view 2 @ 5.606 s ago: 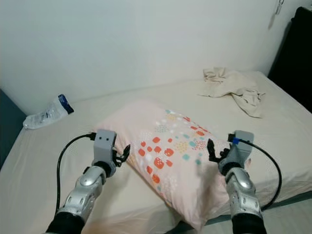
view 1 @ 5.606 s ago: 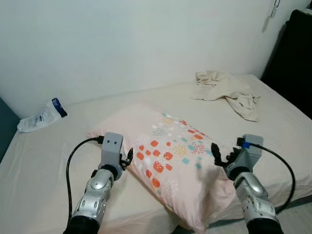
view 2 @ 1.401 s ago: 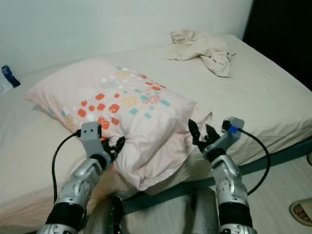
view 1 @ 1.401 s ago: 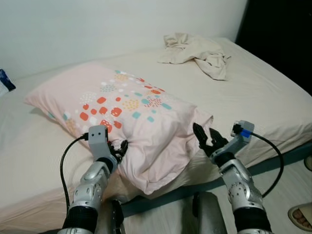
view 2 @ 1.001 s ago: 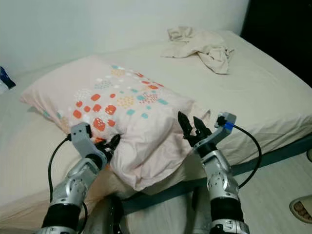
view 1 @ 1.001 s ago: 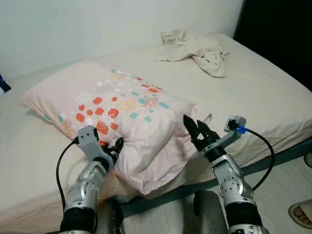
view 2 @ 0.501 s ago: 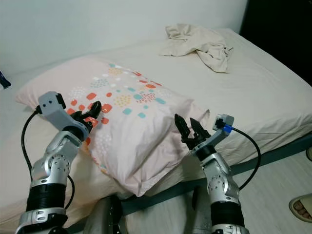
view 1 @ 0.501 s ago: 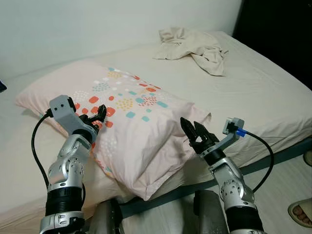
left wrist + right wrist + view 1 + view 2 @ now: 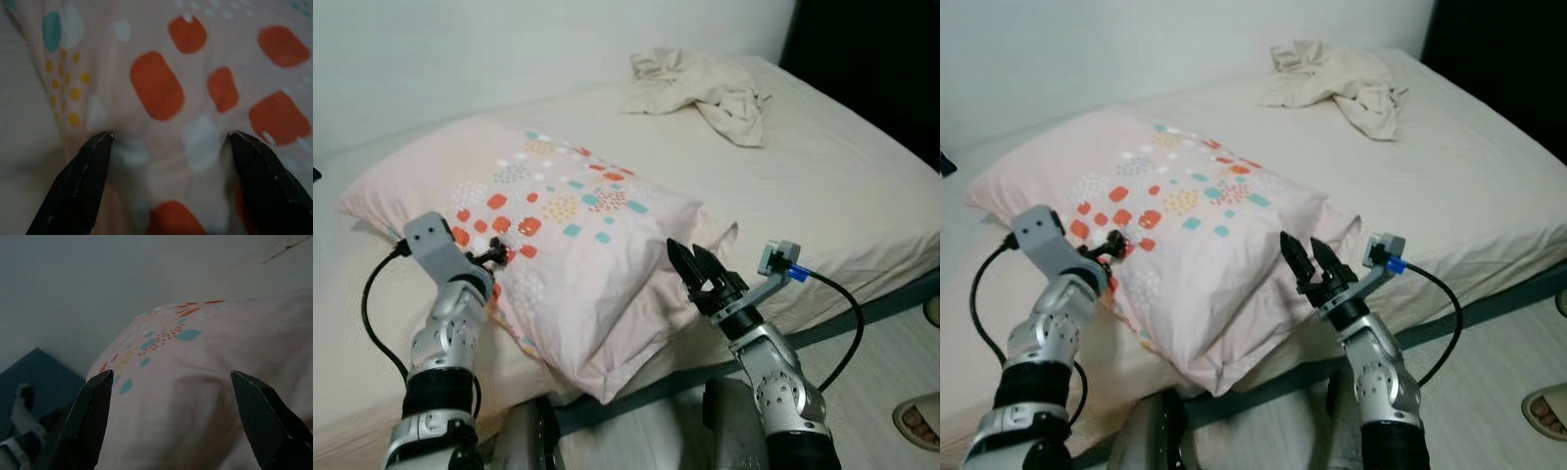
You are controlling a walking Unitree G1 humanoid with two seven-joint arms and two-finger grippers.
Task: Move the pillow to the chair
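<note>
Now, from the left eye, the pink patterned pillow lies on the bed, its near corner hanging over the near edge; the left gripper presses into its left flank among the orange spots; the right gripper sits at its right side, fingers spread; a crumpled beige cloth lies far right on the sheet. From the right eye, same picture; a person's foot shows on the floor at the near right. Left wrist: both black fingers stand wide apart with pillow fabric bulging between them, nothing pinched yet. Right wrist: fingers wide, the pillow's side just ahead, not gripped. Looks like the grasping step; next both grippers should close in on the pillow's two sides, then lift it clear of the bed; no chair to be seen, so a turn will likely follow.
</note>
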